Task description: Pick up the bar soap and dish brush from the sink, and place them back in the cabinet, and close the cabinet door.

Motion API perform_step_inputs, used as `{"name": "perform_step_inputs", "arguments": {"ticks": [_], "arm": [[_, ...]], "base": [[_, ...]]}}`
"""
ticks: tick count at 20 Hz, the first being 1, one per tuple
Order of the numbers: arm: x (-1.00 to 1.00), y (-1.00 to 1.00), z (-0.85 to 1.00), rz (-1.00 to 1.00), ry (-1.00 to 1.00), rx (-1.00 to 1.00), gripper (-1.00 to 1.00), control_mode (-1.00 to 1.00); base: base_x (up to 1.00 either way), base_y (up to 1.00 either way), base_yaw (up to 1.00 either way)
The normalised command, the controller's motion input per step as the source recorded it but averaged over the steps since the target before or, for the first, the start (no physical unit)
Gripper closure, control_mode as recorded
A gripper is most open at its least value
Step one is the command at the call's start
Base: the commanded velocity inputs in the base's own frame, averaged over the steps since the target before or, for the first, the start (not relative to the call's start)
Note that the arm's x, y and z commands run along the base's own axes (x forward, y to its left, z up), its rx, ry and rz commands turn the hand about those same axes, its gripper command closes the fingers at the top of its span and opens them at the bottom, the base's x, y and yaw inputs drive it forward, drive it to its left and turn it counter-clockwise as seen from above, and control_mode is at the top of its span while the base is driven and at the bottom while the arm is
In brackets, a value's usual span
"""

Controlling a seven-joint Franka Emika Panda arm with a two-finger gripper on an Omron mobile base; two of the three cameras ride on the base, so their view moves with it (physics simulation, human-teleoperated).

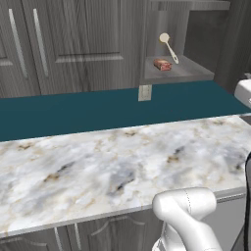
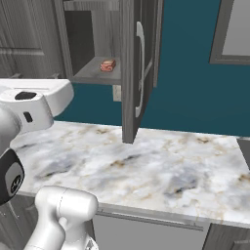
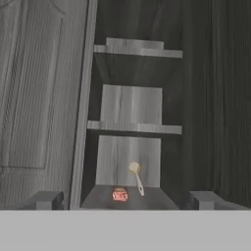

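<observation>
The cabinet [image 1: 179, 73] stands open, and the bar soap [image 1: 163, 64] lies on its grey lower shelf. The dish brush [image 1: 168, 46] leans behind the soap with its round head up against the back wall. From the right, the cabinet door [image 2: 132, 73] hangs open edge-on, its silver bar handle [image 2: 140, 68] facing right, and the bar soap [image 2: 108, 65] shows behind it. In the hand view the bar soap [image 3: 120, 194] and dish brush [image 3: 137, 178] sit low on the shelf ahead. My gripper [image 3: 125, 202] is open, well back from them and holding nothing. The sink is out of view.
A marble counter [image 1: 112, 166] runs below the cabinet, with a teal backsplash [image 1: 73, 110] and a wall outlet [image 1: 144, 92] behind it. Closed wall cabinets [image 1: 59, 44] fill the left. The open door overhangs the counter [image 2: 161, 166]. A window frame [image 2: 229, 34] sits at far right.
</observation>
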Motion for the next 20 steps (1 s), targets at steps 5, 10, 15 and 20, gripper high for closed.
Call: {"name": "perform_step_inputs", "arguments": {"ticks": [5, 10, 15, 20], "arm": [[-0.3, -0.18, -0.01, 0.0, -0.01, 0.0, -1.0, -1.0], [-0.33, -0.18, -0.02, 0.0, 0.0, 0.0, -1.0, -1.0], [-0.33, -0.16, -0.02, 0.0, 0.0, 0.0, -1.0, -1.0], [-0.27, -0.13, -0.05, 0.0, 0.0, 0.0, -1.0, -1.0]], "base": [[0.0, 0.0, 0.0], [0.0, 0.0, 0.0], [0.0, 0.0, 0.0], [0.0, 0.0, 0.0]]}}
